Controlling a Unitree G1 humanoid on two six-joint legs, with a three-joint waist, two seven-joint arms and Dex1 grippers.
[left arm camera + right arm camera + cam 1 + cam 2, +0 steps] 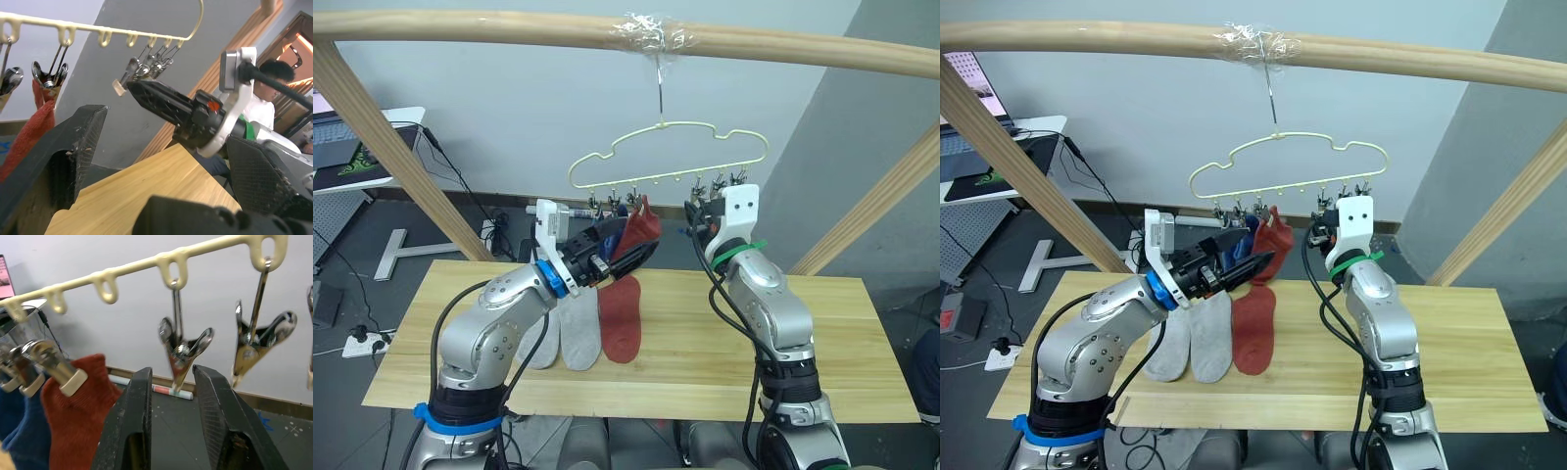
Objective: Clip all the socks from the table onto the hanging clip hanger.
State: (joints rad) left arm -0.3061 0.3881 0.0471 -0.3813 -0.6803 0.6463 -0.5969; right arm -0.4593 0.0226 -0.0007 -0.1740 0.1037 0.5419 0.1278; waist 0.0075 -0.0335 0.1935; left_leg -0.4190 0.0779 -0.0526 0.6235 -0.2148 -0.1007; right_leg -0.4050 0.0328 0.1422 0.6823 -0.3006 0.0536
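Hanging red sock (644,227) on clip hanger (668,157), right claw (172,396) around a clip (182,350)

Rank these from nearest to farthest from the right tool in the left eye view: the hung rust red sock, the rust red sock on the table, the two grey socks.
1. Hung rust red sock, clipped just left of the right tool.
2. Rust red sock on the table, below and left.
3. Grey socks, farthest left.

Rust red sock (641,233) clipped on clip hanger (668,162); left tool (641,257) beside it
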